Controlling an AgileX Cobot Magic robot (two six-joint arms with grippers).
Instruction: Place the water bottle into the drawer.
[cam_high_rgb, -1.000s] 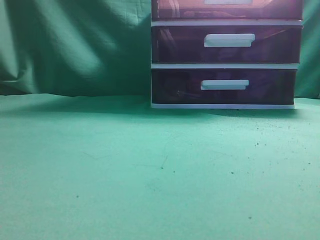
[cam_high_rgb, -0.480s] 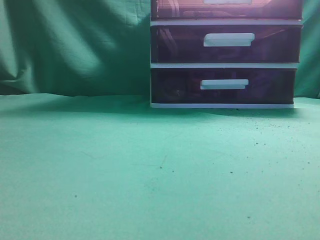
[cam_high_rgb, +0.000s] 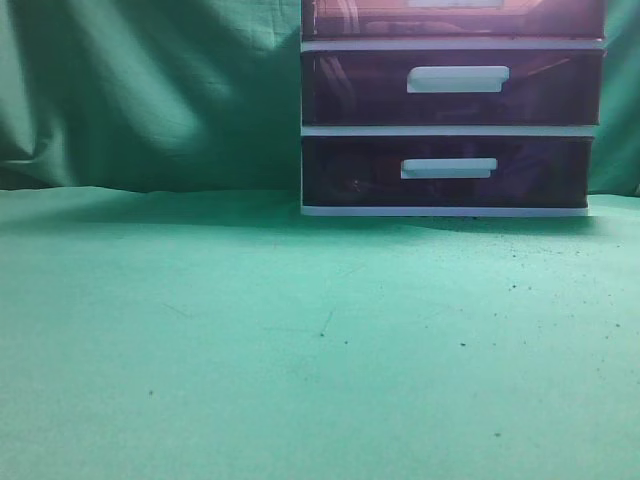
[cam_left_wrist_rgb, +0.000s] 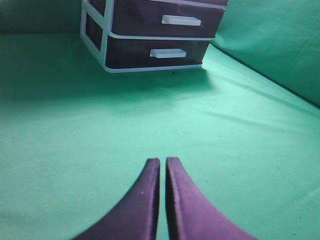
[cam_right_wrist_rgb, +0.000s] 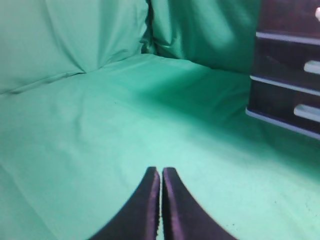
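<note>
- Green cloth covers the counter (cam_high_rgb: 300, 340) and hangs as a creased backdrop (cam_high_rgb: 150, 90) behind it, seen at object height in the exterior view.
- A white-framed drawer unit (cam_high_rgb: 452, 131) stands at the far edge of the counter, toward 1 o'clock in the exterior view.
- The top drawer (cam_high_rgb: 455, 18), translucent dark purple-red, is cut off by the upper edge of the picture; only its lower part and a sliver of its white handle show, so whether it sits shut cannot be told.
- The middle drawer (cam_high_rgb: 452, 88) and bottom drawer (cam_high_rgb: 447, 172) sit flush in the frame, each with a white bar handle.
- The left tool (cam_left_wrist_rgb: 163, 161) hangs over bare cloth, its dark fingers pressed together with nothing between them; the unit lies at 12 o'clock.
- The right tool (cam_right_wrist_rgb: 161, 170) is likewise pressed together and empty, with the unit at 2 o'clock.
</note>
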